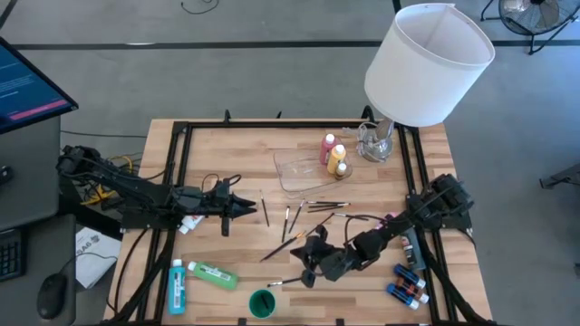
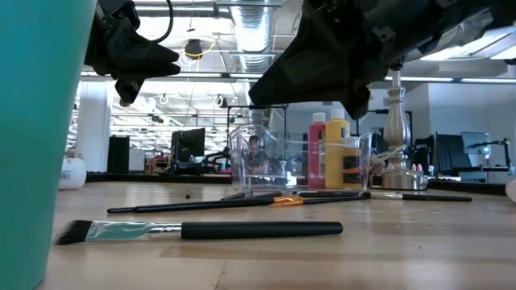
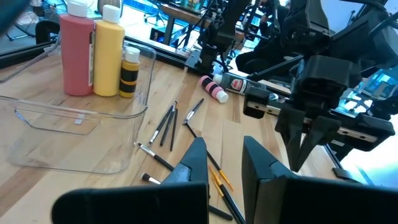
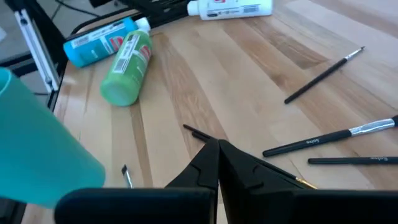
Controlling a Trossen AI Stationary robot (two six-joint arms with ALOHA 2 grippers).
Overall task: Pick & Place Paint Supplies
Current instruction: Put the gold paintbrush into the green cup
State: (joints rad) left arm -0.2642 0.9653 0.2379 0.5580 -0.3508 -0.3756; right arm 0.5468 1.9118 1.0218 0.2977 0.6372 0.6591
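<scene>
The thin brushes [image 1: 304,217] scattered mid-table near the clear tray [image 1: 299,172] look light, stiff and prone to roll, best pinched mid-handle, while the right gripper [image 1: 305,263] above them and the left gripper [image 1: 246,207] both have their jaws together, empty.

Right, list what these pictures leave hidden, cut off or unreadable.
- Lamp stem: high view, partly covered by the white lampshade.
- Green cup: low view, cut off by the picture's edges; only a blurred teal wall shows.
- Small bottles by the right arm: high view, too small to read or count surely.
- Green bottle label: right wrist view, print too small to read.
</scene>
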